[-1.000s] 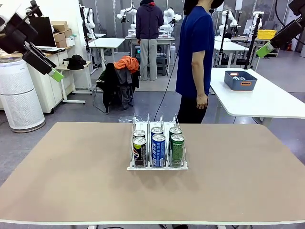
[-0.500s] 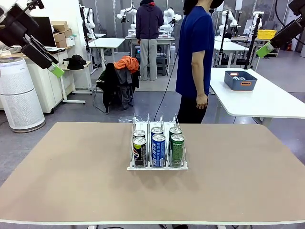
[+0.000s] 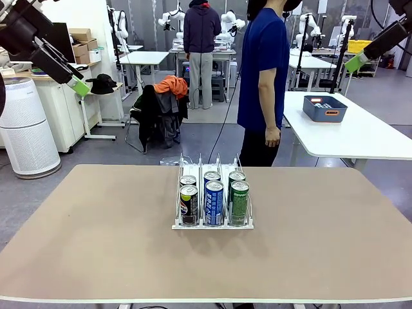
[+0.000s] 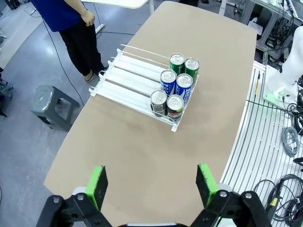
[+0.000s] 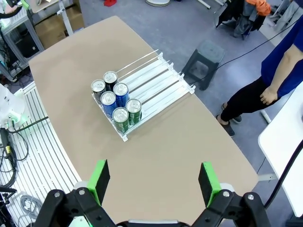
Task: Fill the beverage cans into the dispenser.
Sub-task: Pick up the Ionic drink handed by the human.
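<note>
1. Up above the table (image 3: 96, 251), my left gripper (image 4: 151, 182) hangs with fingers wide apart, empty.
2. Same deal for my right gripper (image 5: 154, 182): fingers spread, empty too.
3. Six beverage cans (image 3: 214, 198) sit two per lane at the near end of the dispenser (image 3: 212, 226), mid-table.

Lighting: bright, even, overhead indoor; no dim zones. Shadows: faint, soft, close under dispenser (image 3: 212, 225) on tabletop (image 3: 96, 244). Glare: small highlights on silver tops of cans (image 4: 177, 58). Focus: sharp in all views, bkgd incl. Wrist views: wide-angle bowing twd edges, tabletop outline curved
</note>
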